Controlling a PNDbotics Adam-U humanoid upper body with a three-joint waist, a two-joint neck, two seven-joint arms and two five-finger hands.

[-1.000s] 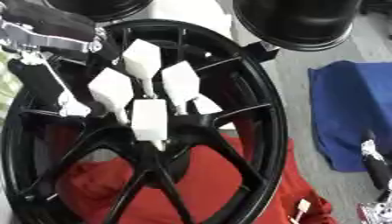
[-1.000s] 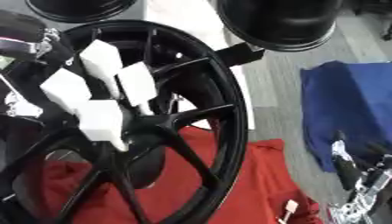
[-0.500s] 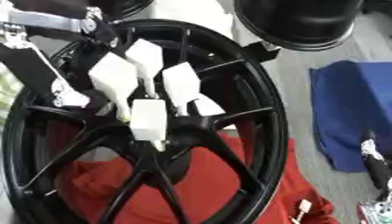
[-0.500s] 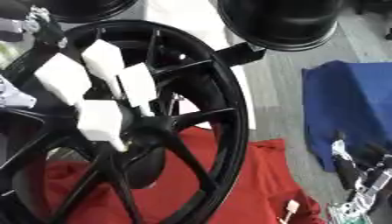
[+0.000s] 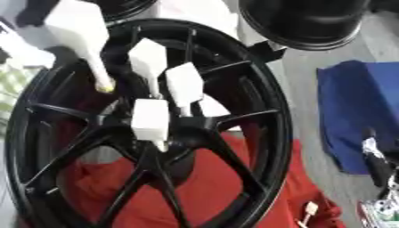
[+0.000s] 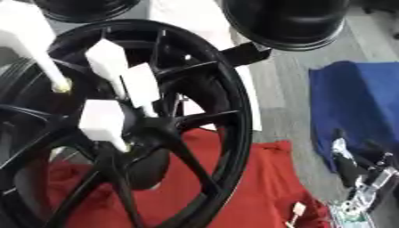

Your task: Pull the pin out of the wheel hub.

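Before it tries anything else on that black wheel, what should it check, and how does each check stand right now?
1. Left hand over the centre of the wheel hub: no, it is up at the upper left of the wheel.
2. Pin visible: ok, white block-headed pins show clearly in both views.
3. Fingers closed on the pin: ok, the left hand holds one white block-headed pin, lifted clear of the wheel.
4. Wheel supported: ok, it lies over the red cloth.
5. Right hand out of the way: ok, it sits low at the right edge, by the blue cloth.
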